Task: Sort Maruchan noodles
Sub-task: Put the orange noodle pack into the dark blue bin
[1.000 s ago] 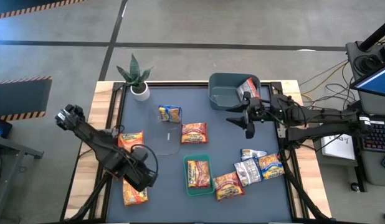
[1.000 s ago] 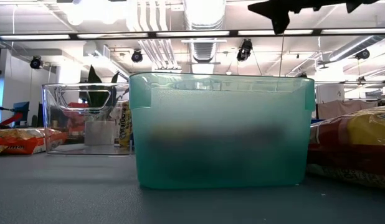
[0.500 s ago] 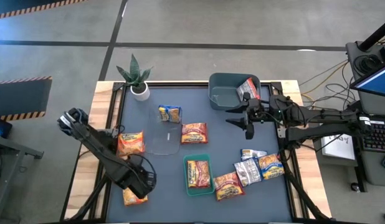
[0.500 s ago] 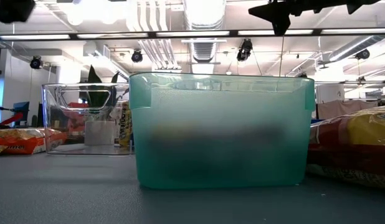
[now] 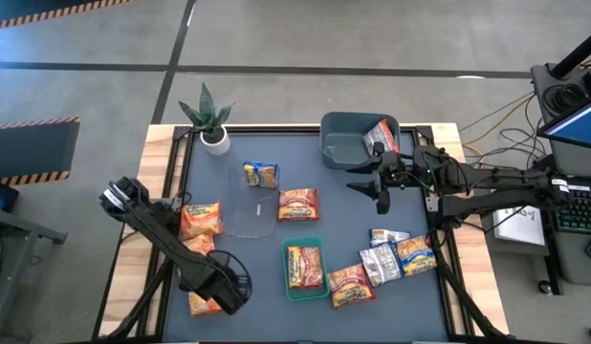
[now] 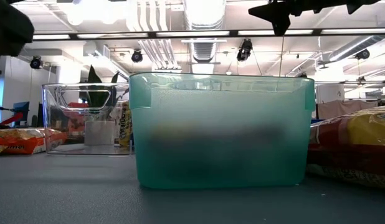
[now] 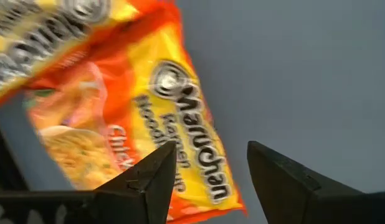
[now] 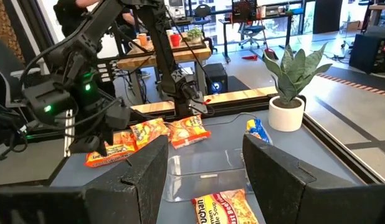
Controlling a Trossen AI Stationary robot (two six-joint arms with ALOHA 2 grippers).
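The dark surface [image 5: 229, 143] carries the Maruchan noodles in scattered groups. The left end effector [image 5: 222, 287] hangs over the near left corner, directly above an orange-red packet [image 5: 202, 304] lying at the surface's edge; in the left wrist view its two dark fingers [image 7: 158, 177] stand apart with nothing between them, and the orange-and-yellow wrapper [image 7: 139, 118] lies below and beyond them. A second orange packet [image 5: 200, 219] lies further up the left side, beside the left arm. The right end effector [image 5: 383, 199] hangs above the right-centre of the surface, just in front of the grey-blue bin [image 5: 345, 145], its fingers [image 8: 142, 177] spread and empty. One silver-grey packet [image 5: 381, 137] leans inside that bin at its right wall. The green tray [image 5: 292, 288] at the centre front holds one orange-yellow packet [image 5: 304, 265]. A clear container [image 5: 252, 215] sits left of centre, with a blue-and-yellow packet [image 5: 260, 175] inside it at the far end and an orange packet [image 5: 297, 204] touching its right side. A cluster of mixed packets [image 5: 386, 260] lies right of the green tray. A potted plant [image 5: 209, 117] stands at the far left corner.
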